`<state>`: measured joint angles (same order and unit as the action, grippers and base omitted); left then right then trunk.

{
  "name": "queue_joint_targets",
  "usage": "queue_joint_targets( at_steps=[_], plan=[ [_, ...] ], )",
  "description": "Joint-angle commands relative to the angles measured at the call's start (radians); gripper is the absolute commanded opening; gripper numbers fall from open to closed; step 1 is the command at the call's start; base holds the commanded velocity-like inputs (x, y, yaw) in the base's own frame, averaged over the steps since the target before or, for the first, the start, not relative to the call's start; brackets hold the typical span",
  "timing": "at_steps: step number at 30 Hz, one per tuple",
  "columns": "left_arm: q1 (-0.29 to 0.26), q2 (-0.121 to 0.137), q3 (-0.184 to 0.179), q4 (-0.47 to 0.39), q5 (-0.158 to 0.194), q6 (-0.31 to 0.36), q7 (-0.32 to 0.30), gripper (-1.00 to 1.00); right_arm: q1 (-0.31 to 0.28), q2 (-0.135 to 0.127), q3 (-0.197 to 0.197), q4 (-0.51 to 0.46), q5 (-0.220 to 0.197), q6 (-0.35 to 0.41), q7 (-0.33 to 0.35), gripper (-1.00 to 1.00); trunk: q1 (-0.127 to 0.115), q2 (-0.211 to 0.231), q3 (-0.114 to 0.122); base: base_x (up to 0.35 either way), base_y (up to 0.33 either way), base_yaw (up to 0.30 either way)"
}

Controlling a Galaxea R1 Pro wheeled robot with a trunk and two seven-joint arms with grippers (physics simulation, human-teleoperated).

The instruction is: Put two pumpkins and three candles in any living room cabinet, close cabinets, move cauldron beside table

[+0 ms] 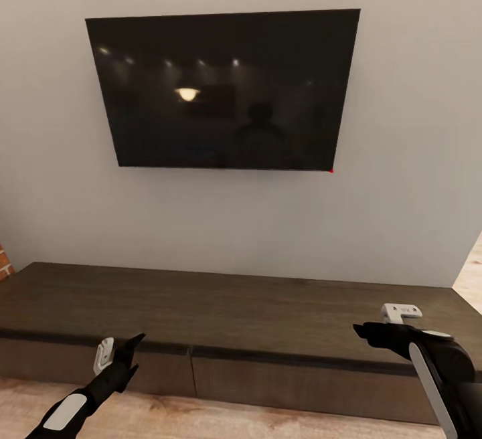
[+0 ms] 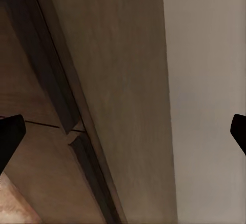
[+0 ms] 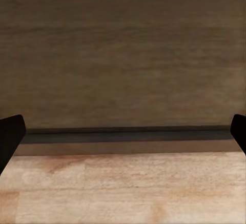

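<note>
The long low dark-brown cabinet (image 1: 234, 305) runs along the wall in front of me, its flat drawer fronts (image 1: 268, 379) all shut and its top bare. My left gripper (image 1: 130, 348) hovers open at the cabinet's front edge on the left, with nothing between its fingers. My right gripper (image 1: 365, 332) hovers open over the front edge on the right, also empty. The left wrist view looks along the cabinet top (image 2: 118, 90) and the seam between two drawer fronts. The right wrist view looks at the cabinet top (image 3: 123, 55) and front edge. Pumpkins, candles, cauldron and table are out of view.
A large black TV (image 1: 224, 88) hangs on the grey wall above the cabinet. Light wood floor (image 1: 167, 419) lies in front of the cabinet. A bit of red brick (image 1: 4, 261) shows at the far left, and floor (image 1: 472, 272) past the cabinet's right end.
</note>
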<state>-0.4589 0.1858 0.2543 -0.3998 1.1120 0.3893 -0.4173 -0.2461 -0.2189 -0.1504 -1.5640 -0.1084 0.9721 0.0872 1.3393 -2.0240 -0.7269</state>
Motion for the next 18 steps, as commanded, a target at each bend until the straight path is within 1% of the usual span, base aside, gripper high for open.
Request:
queue_joint_targets(
  at_steps=[1,8,12,13,17,18],
  plan=[
    [0.000,0.000,0.000,0.000,0.001,0.000,-0.001,1.00,0.001,0.000,0.000,0.000,0.000,-0.002,0.001,1.00,0.000,0.000,0.000,0.001,0.000,0.000],
    [0.000,0.003,0.001,0.004,0.001,0.003,0.000,1.00,0.005,0.004,0.002,-0.001,0.004,-0.001,-0.001,1.00,0.000,0.000,0.000,0.000,0.000,0.000],
    [-0.002,0.006,0.002,0.042,0.001,0.003,0.001,1.00,0.005,0.004,0.003,-0.006,0.005,0.003,-0.001,1.00,0.000,0.000,0.000,0.000,0.000,0.000],
    [-0.004,0.007,0.002,0.068,0.001,0.002,0.002,1.00,0.005,0.004,0.003,-0.009,0.006,0.003,-0.001,1.00,0.000,0.000,0.000,0.000,0.000,0.000],
    [-0.006,0.004,0.002,0.082,0.001,0.002,0.006,1.00,0.006,0.004,0.003,-0.015,0.006,0.004,-0.001,1.00,0.000,0.000,0.000,0.000,0.000,0.000],
    [-0.008,0.002,0.001,0.082,0.000,-0.012,0.005,1.00,0.005,0.004,0.003,-0.017,0.006,0.005,-0.001,1.00,0.000,0.000,0.000,0.000,0.000,0.000]
  ],
)
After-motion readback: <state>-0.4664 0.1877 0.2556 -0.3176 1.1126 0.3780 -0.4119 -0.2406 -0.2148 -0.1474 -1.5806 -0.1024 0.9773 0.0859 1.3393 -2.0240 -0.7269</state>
